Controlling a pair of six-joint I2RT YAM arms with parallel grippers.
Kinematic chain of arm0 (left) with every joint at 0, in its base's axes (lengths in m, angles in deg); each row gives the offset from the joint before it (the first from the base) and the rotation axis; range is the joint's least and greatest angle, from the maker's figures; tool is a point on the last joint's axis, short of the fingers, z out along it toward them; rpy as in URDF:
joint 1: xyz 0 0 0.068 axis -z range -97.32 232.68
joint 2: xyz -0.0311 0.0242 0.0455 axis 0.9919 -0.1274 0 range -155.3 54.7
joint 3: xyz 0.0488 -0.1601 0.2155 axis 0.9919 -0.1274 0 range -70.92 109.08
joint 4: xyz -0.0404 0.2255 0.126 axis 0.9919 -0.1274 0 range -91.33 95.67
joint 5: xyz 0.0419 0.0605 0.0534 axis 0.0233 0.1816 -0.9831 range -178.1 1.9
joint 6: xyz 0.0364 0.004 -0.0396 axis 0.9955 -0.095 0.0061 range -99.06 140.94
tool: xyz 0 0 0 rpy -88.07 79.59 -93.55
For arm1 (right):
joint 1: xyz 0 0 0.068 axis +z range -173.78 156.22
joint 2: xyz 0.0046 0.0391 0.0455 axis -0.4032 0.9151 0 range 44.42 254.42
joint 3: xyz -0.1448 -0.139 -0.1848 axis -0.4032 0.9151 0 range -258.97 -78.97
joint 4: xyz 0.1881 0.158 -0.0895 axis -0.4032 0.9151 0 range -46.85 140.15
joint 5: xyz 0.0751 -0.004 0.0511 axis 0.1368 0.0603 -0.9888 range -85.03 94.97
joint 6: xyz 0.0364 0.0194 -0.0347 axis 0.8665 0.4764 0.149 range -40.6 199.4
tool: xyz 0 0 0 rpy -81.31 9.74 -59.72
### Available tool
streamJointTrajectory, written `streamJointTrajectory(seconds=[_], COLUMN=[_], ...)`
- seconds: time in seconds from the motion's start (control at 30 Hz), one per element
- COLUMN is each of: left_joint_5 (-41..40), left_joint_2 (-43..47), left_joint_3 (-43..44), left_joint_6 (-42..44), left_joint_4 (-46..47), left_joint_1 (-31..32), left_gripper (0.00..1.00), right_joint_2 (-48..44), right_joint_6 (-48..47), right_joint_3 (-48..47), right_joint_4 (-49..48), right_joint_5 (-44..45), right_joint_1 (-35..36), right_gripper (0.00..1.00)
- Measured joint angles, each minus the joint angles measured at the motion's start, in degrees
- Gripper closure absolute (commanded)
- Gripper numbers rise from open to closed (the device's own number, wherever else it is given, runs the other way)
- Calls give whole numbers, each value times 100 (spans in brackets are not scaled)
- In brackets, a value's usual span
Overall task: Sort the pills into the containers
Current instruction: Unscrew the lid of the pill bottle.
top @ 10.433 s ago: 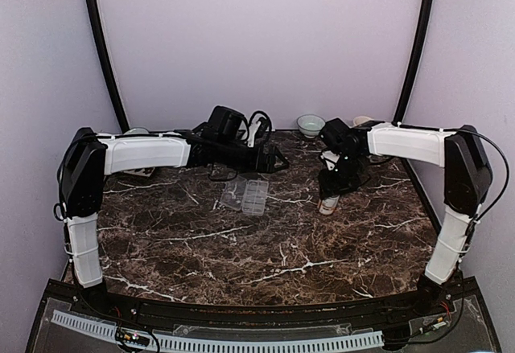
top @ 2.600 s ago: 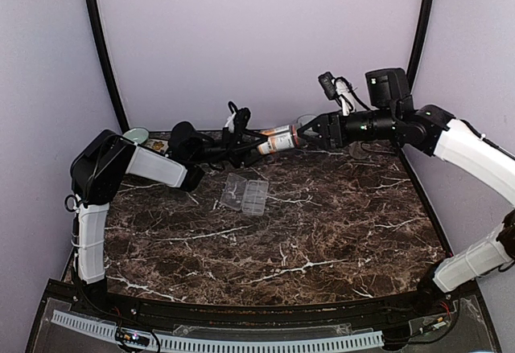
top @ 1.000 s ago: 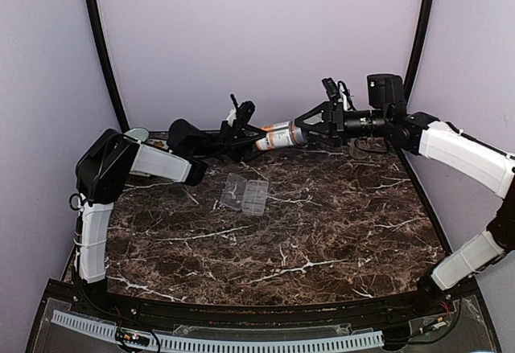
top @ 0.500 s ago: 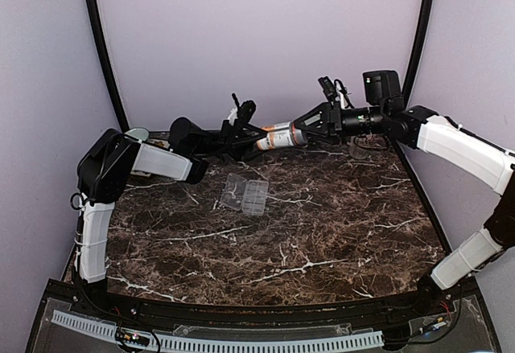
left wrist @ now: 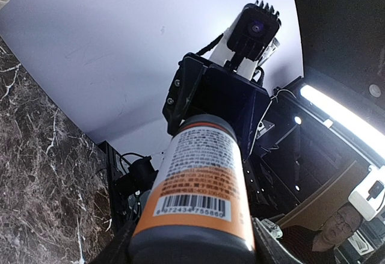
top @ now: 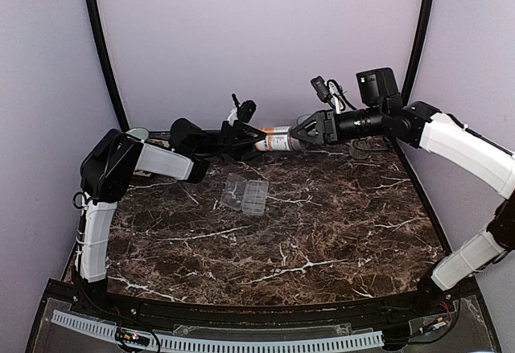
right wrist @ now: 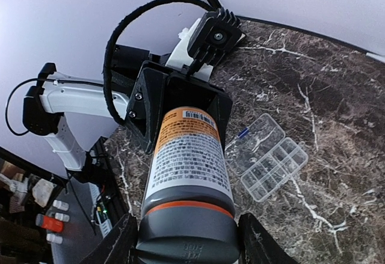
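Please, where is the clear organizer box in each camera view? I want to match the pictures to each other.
Top external: the organizer box lies open on the marble table, slightly left of centre, below the raised bottle in the picture.
Left wrist: not in it.
Right wrist: right of centre, on the table, just right of the bottle.
Shared landmark: the orange-labelled bottle, which fills the middle of both wrist views.

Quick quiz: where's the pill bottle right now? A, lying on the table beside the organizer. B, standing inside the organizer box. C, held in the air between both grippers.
C: the bottle hangs level above the table, with the left gripper on its base end and the right gripper on its cap. The organizer lies open, apart from it.
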Motion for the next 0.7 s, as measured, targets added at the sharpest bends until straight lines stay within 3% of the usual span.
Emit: streamJointTrajectory(seconds=[0.7], left_joint_5=[33], left_joint_2=[-66], left_joint_3=[164], left_joint_6=[-310], left_joint_4=[83], left_joint_1=[68], left_gripper=[60], right_joint_2=[-782], right_joint_6=[-2135], right_joint_3=[564], right_joint_4=[125], right_joint_5=[2717], right_joint_1=[1222], right_gripper=[61])
